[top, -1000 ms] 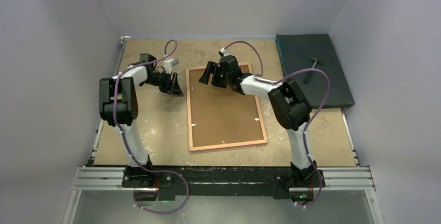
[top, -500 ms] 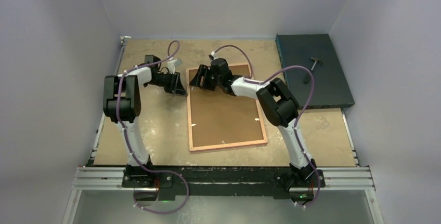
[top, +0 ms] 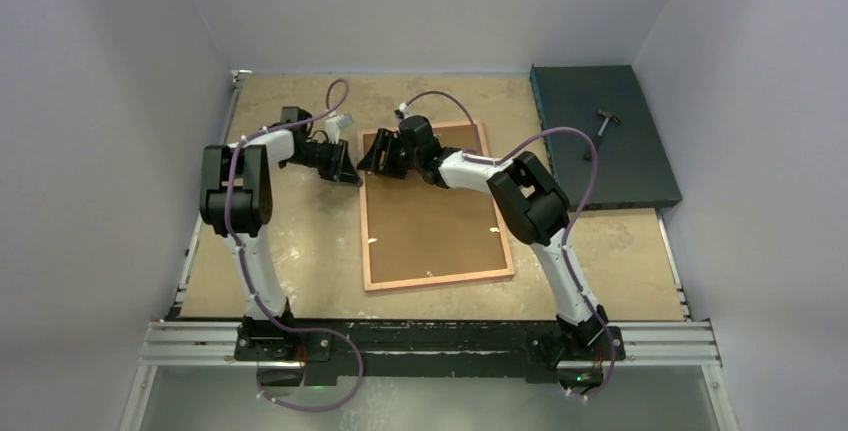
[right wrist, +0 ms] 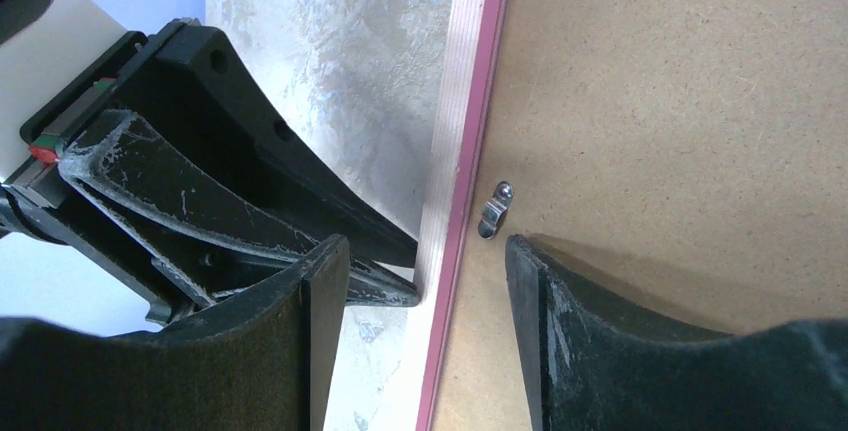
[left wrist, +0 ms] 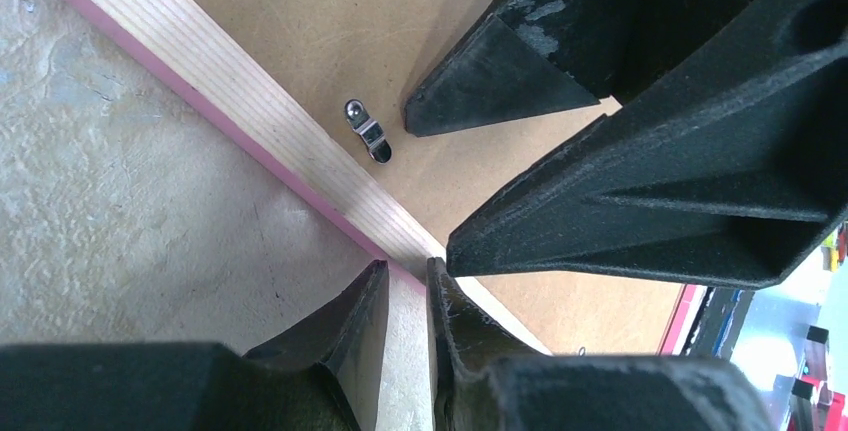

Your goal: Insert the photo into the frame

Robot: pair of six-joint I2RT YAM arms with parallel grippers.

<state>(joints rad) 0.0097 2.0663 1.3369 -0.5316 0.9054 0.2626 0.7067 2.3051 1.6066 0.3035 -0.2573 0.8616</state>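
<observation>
The frame (top: 364,236) lies back-up on the table, its light wood rails around a brown backing board (top: 430,221). No photo shows in any view. My left gripper (top: 347,173) comes in from the left at the frame's left rail near the far corner. Its jaws stand nearly closed with a narrow empty gap (left wrist: 405,269), tips at the rail's pink outer edge (left wrist: 250,166). My right gripper (top: 375,158) hangs open astride the same rail (right wrist: 455,151): one finger outside it, the other over the board (right wrist: 425,241). A small metal clip (right wrist: 493,213) sits just ahead on the board.
A dark green case (top: 620,166) lies at the back right with a small hammer-like tool (top: 603,121) on it. Grey walls close in on both sides and the back. More metal clips (top: 495,229) dot the board's edges.
My right gripper has swung left across the board to the frame's left rail and narrowed. My left gripper has moved right up to that rail and closed most of the way.
</observation>
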